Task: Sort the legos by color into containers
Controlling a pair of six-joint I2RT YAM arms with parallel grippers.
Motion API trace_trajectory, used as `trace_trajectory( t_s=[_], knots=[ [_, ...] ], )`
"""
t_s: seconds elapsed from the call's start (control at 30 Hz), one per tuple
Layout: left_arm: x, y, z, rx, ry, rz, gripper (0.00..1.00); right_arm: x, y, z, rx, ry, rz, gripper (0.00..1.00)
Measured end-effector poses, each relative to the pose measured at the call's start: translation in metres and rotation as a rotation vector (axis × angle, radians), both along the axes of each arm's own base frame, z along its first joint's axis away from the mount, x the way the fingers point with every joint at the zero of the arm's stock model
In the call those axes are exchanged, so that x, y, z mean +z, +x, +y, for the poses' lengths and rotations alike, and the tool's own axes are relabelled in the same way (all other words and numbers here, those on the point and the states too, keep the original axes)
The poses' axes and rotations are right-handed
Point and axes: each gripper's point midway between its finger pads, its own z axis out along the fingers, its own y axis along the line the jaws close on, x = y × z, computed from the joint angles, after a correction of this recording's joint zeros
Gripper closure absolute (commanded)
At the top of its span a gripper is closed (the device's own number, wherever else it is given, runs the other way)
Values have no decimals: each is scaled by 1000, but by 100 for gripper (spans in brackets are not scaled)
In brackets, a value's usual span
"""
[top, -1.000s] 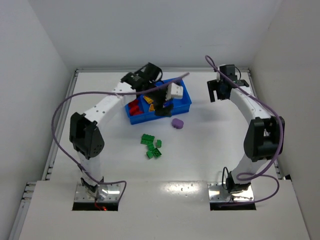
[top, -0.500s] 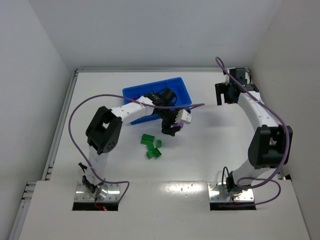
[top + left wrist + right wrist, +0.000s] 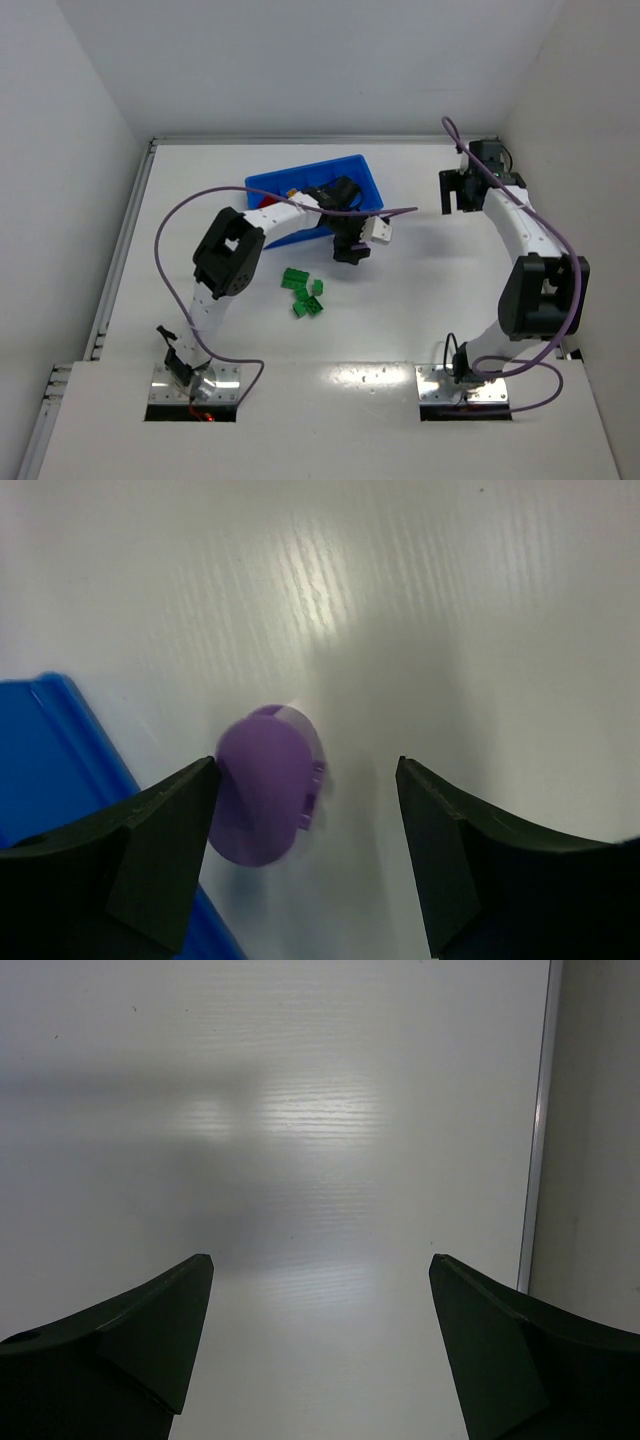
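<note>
The left end effector [image 3: 305,772] hangs with its fingers spread over a purple brick [image 3: 262,800]. The brick lies on the worktop [image 3: 480,600], just outside a corner of the blue tray [image 3: 50,770]. It sits between the fingers, nearer the one on the tray side, and seems to touch neither. This is probably the line-up for a pick, since the brick belongs in a tray compartment.

Only the left wrist view shows this. From above, the left arm [image 3: 270,215] hides the purple brick and much of the tray, but red and yellow-orange bricks can be seen in the compartments. The top view adds a cluster of green bricks [image 3: 303,293] loose on the worktop, near the tray.

The right end effector [image 3: 321,1260] is spread wide and holds nothing. It is over bare worktop at the far right edge, well apart from the bricks and likely parked clear.
</note>
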Motion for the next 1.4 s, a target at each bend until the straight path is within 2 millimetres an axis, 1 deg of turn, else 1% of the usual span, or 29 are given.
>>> trace_trajectory(
  t_s=[0.13, 0.23, 0.27, 0.4, 0.43, 0.53, 0.57, 0.6, 0.67, 0.73, 0.8, 0.83, 0.9, 0.97, 1.0, 1.07, 1.13, 1.17, 1.23, 1.27, 1.3, 1.33, 1.4],
  knots=[
    [-6, 9, -4, 5, -2, -19, 22, 0, 0, 0, 0, 7, 2, 10],
    [-12, 18, -6, 17, -1, -27, 30, -1, -2, 1, 4, 12, 8, 10],
    [-15, 19, -5, 21, 4, -22, 37, -2, -2, 1, 5, 13, 10, 10],
    [-27, 21, 1, 44, 29, -1, 47, -3, -3, 2, 8, 18, 17, 10],
    [-28, 22, 3, 49, 33, 0, 49, -4, -2, 2, 9, 20, 19, 10],
    [-32, 21, 5, 55, 36, 6, 62, -5, -1, 2, 11, 22, 24, 10],
    [-32, 21, 6, 58, 32, 9, 71, -6, -1, 2, 11, 22, 25, 10],
    [-32, 20, 7, 61, 33, 8, 75, -6, 0, 3, 12, 23, 25, 10],
    [-32, 15, 12, 73, 41, 19, 83, -6, 1, 3, 14, 26, 25, 10],
    [-30, 10, 17, 81, 46, 31, 86, -6, 1, 5, 19, 32, 25, 10],
    [-20, 2, 20, 93, 40, 52, 87, -5, 1, 6, 23, 37, 24, 10],
    [-9, -1, 20, 104, 27, 63, 87, -6, 1, 7, 26, 39, 24, 10],
    [21, -5, 18, 134, -18, 72, 88, -6, 2, 9, 33, 43, 24, 10],
    [65, -3, 13, 187, -93, 73, 88, -6, 2, 12, 41, 53, 23, 10],
    [90, 2, 11, 219, -135, 65, 88, -6, 3, 12, 44, 57, 22, 10],
    [135, 21, 8, 292, -221, 29, 88, -3, 5, 16, 54, 61, 16, 10],
    [164, 44, 14, 371, -280, 6, 88, 0, 11, 19, 62, 64, 8, 10],
    [172, 57, 20, 421, -299, -1, 88, 3, 16, 20, 69, 67, -2, 10],
    [175, 83, 37, 517, -308, 2, 88, 6, 25, 25, 82, 72, -13, 10],
    [169, 97, 46, 566, -304, 14, 88, 6, 28, 27, 88, 74, -17, 10],
    [161, 109, 53, 610, -296, 29, 88, 6, 31, 29, 93, 75, -19, 10],
    [147, 121, 62, 658, -278, 53, 88, 6, 34, 31, 98, 75, -19, 10],
    [118, 134, 75, 724, -239, 106, 88, 3, 35, 34, 105, 78, -13, 10]
  ],
)
